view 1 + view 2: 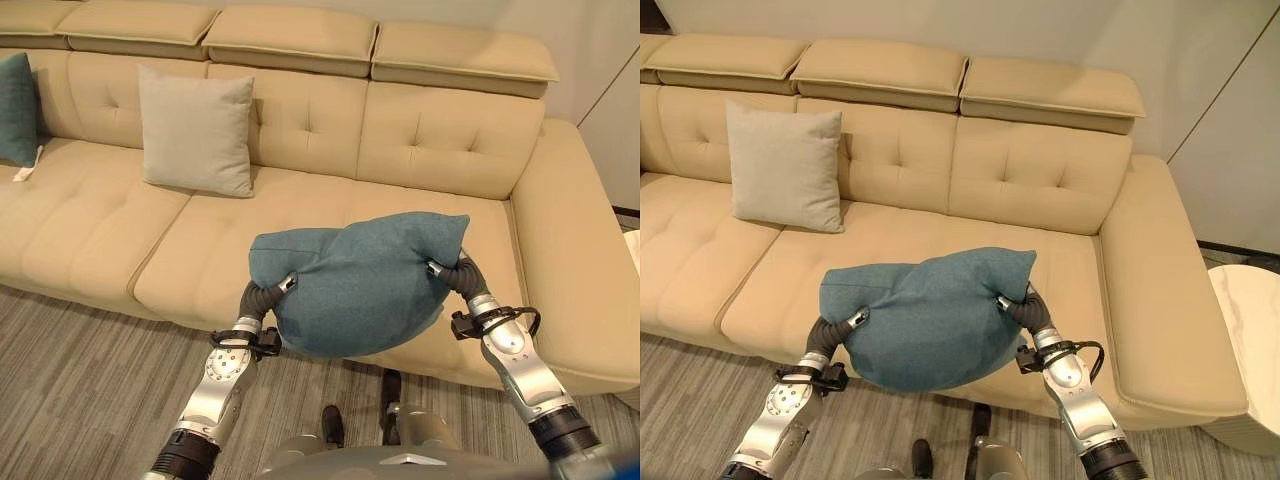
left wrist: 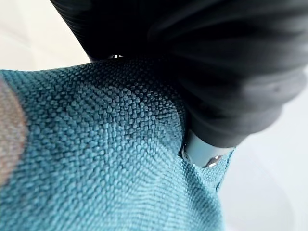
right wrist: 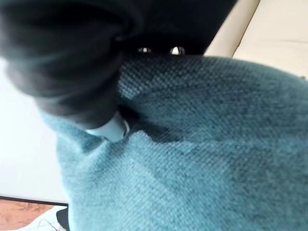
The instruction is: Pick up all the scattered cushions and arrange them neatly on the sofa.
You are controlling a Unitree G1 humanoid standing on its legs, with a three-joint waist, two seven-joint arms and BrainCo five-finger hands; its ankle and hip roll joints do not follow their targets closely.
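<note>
Nearest the robot, a grey wood-grain floor (image 1: pixel 70 390) runs up to the front of a sofa (image 1: pixel 100 250). Above the sofa's front edge, a teal cushion (image 1: pixel 360 285) is held in the air between both hands. Its cover is a coarse woven cloth, plump and creased where it is squeezed. The left hand (image 1: pixel 285 283) presses into the cushion's left end and the right hand (image 1: pixel 437 268) into its right end. Both are sunk into the fabric, so whether their fingers are curled or straight cannot be told.

The sofa is beige, with smooth padded upholstery, tufted seats and back, and flat headrest blocks along the top. Its right end extends forward as a wide arm section.

On the sofa seat, left of the teal cushion and further back, a square pale grey cushion (image 1: pixel 197 130) leans upright against the backrest. At the sofa's far left, another teal cushion (image 1: pixel 17 108) stands against the backrest. Right of the sofa stands a pale round side table (image 1: pixel 1252 340).
</note>
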